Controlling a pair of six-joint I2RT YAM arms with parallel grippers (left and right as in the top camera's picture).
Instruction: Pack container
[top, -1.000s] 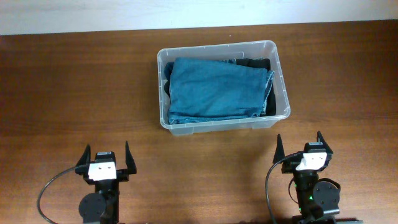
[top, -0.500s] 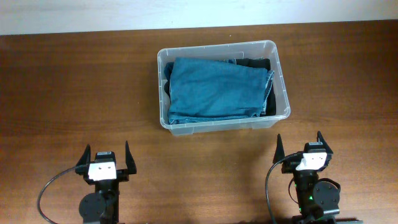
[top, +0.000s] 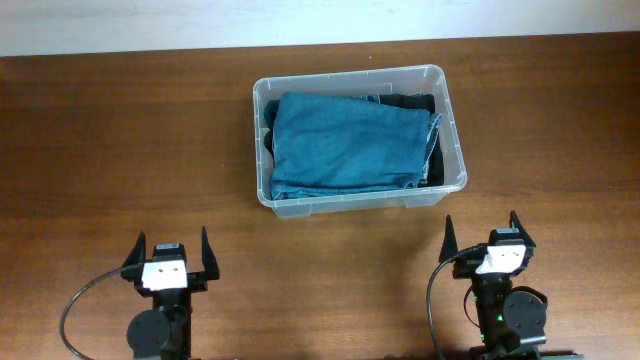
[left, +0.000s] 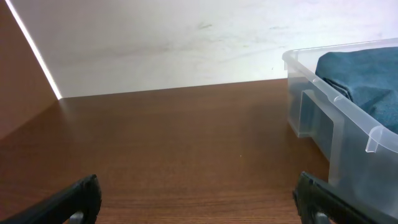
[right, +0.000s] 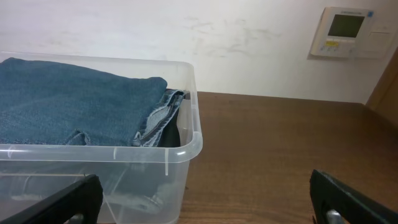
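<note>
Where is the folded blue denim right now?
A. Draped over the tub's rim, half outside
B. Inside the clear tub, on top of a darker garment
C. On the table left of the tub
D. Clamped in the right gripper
B: the folded blue denim lies inside the container, over a dark garment, while the left gripper and right gripper stand open and empty, apart from it.

Left pincer (top: 172, 240), right pincer (top: 481, 222) black; white plates (top: 163, 268); looped cables (top: 80, 291)
</note>
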